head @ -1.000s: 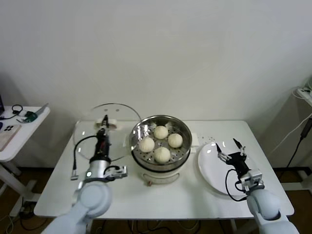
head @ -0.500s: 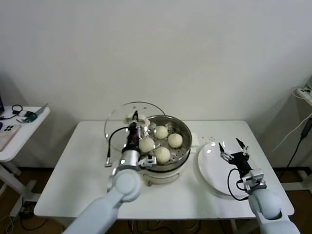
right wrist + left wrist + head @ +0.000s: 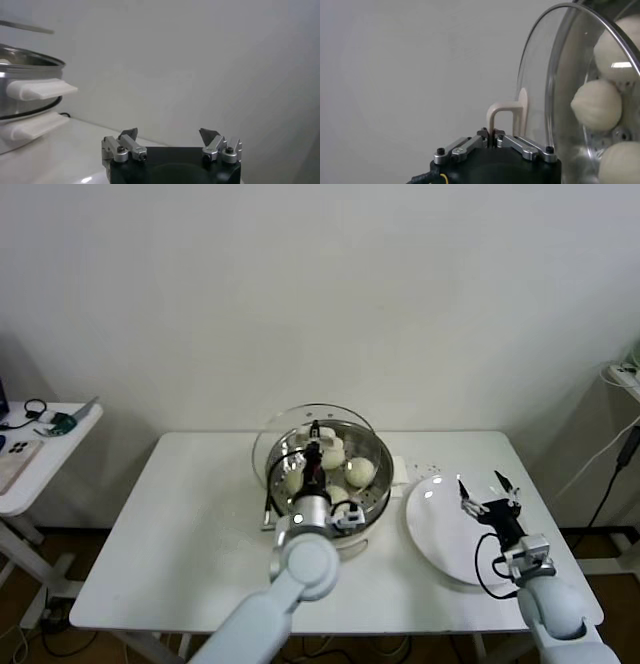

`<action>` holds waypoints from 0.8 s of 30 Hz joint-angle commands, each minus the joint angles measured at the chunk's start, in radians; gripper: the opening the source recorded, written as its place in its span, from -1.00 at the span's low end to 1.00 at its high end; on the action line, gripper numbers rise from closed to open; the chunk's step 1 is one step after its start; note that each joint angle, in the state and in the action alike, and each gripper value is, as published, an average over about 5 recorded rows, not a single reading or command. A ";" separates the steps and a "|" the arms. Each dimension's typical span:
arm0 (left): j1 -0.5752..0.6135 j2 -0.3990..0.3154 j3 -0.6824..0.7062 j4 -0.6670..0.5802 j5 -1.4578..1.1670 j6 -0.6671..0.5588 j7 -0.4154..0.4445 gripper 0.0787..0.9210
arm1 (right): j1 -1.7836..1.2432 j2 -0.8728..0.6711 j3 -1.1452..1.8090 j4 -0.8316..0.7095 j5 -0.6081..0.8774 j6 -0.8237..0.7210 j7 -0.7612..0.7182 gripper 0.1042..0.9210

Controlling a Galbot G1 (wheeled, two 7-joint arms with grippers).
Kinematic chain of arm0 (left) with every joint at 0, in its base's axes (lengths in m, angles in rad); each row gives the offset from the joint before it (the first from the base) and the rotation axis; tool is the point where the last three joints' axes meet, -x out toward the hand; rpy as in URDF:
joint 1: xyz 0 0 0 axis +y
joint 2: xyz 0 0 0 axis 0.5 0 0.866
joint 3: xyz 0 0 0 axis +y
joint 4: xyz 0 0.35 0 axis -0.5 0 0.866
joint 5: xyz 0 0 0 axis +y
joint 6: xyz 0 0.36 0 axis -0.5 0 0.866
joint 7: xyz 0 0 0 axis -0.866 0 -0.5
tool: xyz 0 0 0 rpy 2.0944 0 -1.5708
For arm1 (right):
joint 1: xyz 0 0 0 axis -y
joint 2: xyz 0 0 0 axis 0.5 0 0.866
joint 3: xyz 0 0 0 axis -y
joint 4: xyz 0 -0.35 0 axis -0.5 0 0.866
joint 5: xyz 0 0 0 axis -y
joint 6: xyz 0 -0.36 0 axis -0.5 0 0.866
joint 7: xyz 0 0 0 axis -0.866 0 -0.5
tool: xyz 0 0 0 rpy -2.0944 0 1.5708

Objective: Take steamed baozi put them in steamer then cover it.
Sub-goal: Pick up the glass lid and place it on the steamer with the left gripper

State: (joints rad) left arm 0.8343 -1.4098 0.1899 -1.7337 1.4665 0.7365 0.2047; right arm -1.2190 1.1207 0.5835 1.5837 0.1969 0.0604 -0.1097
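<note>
A plain white wall stands behind the white rectangular surface point(image 3: 150, 524). Near its middle, the round shiny stainless-steel steamer point(image 3: 372, 484) holds the 4 off-white dough baozi point(image 3: 360, 472) on its perforated tray. The left gripper point(image 3: 314, 431) is clamped on the cream handle point(image 3: 501, 114) of the round glass lid point(image 3: 290, 422), held over the steamer. Further right, the right gripper point(image 3: 488, 484) hovers with jaws spread wide and nothing between them, over the flat white plate point(image 3: 435, 529).

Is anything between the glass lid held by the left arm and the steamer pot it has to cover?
Nothing visible. The left gripper, jaws shut on the handle of the round glass lid, holds it over the shiny stainless-steel steamer. Only the off-white baozi sit inside, below the rim. The right gripper waits over the white plate.
</note>
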 commanded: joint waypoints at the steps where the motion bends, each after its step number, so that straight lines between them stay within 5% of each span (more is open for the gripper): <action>1: 0.010 -0.091 0.020 0.040 0.040 0.049 0.014 -0.85 | -0.002 0.004 0.009 -0.005 -0.007 0.005 -0.003 0.76; 24: -0.006 -0.045 0.027 0.073 -0.044 0.049 -0.008 -0.85 | 0.005 0.016 0.009 -0.012 -0.012 0.012 -0.006 0.76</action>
State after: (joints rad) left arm 0.8307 -1.4586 0.2119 -1.6680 1.4441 0.7365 0.2053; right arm -1.2149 1.1346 0.5914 1.5717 0.1852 0.0722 -0.1147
